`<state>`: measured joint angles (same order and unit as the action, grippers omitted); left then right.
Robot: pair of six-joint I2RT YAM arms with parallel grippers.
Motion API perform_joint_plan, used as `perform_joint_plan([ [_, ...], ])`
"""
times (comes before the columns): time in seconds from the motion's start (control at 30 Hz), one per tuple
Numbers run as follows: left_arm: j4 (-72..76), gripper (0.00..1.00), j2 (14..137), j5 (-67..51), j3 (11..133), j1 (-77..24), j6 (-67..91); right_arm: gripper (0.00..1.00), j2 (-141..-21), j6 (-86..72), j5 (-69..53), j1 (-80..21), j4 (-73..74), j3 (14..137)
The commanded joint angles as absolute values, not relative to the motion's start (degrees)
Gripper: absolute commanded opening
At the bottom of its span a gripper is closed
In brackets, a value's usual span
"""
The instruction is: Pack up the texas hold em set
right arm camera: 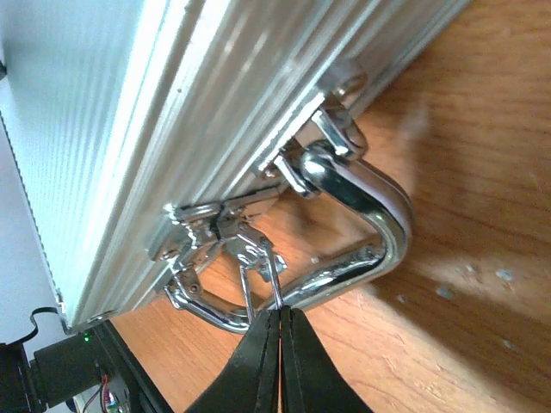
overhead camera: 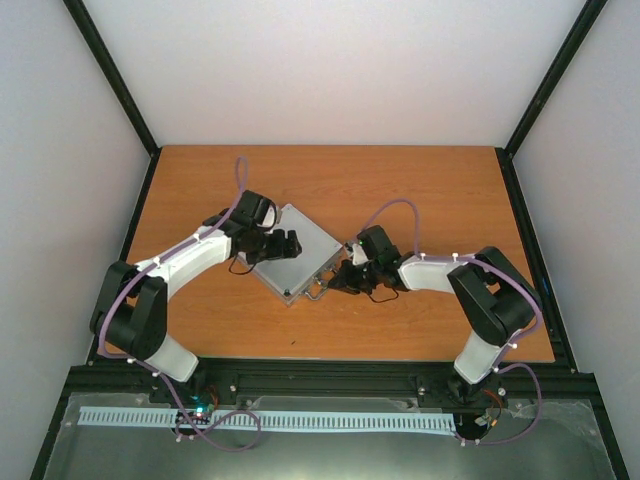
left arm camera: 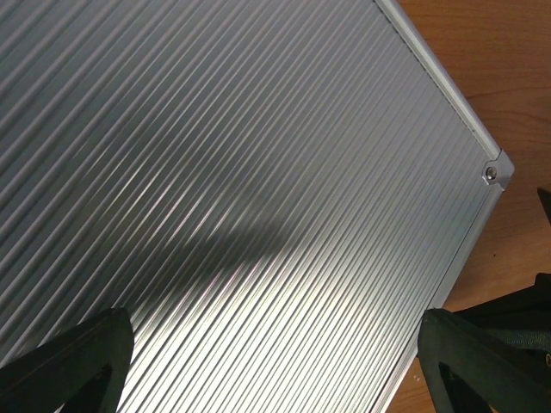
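Pale walls close in an orange wooden worktop (overhead camera: pixel 400 190), and the silver case (overhead camera: pixel 305 262) lies flat on it near the middle, turned cornerwise, lid down, so its contents are hidden. The left hand (overhead camera: pixel 283 243) hangs over the case's ribbed lid with its fingers (left arm camera: pixel 73 366) spread wide, holding nothing; whether it bears on the lid cannot be told. The right hand (right arm camera: pixel 280 323) sits at the case's front edge, fingers pressed together, with their tips at the wire loop of the clasp (right arm camera: pixel 232 249). Whether they nip that loop or only touch it is unclear. The chrome handle (right arm camera: pixel 379 232) has flopped onto the worktop just beside the clasp. The main risk, as I judge it, is the case sliding or pivoting. It is light on a smooth worktop, and a push at the clasp with no weight on the lid would shove it away instead of snapping it shut. Next, the narrow tips could skid off the thin, shiny loop, leaving the clasp half-caught and looking shut. The handle is close enough to snag the fingers. If the lid is not fully seated, the hook would miss.
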<state>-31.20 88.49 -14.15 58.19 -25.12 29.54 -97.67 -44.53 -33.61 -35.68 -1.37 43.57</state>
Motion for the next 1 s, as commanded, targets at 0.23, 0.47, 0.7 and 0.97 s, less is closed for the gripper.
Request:
perform_joint_plan([
  [0.23,-33.5,0.94,93.2,-14.2,55.6,-25.2,29.2,0.03,-98.6,-43.3,-33.1,-35.9,-3.6,49.3],
  [0.47,-33.5,0.94,93.3,-14.2,55.5,-25.2,29.1,0.03,-99.9,-42.4,-33.4,-35.9,-2.1,51.6],
  [0.7,-33.3,0.94,93.4,-13.9,54.9,-25.2,28.8,0.50,-96.2,-35.4,-32.0,-35.9,6.3,51.2],
  [0.97,-33.2,0.94,93.9,-14.2,55.2,-25.2,28.8,0.59,-96.3,-21.4,-31.0,-35.9,18.1,54.5],
])
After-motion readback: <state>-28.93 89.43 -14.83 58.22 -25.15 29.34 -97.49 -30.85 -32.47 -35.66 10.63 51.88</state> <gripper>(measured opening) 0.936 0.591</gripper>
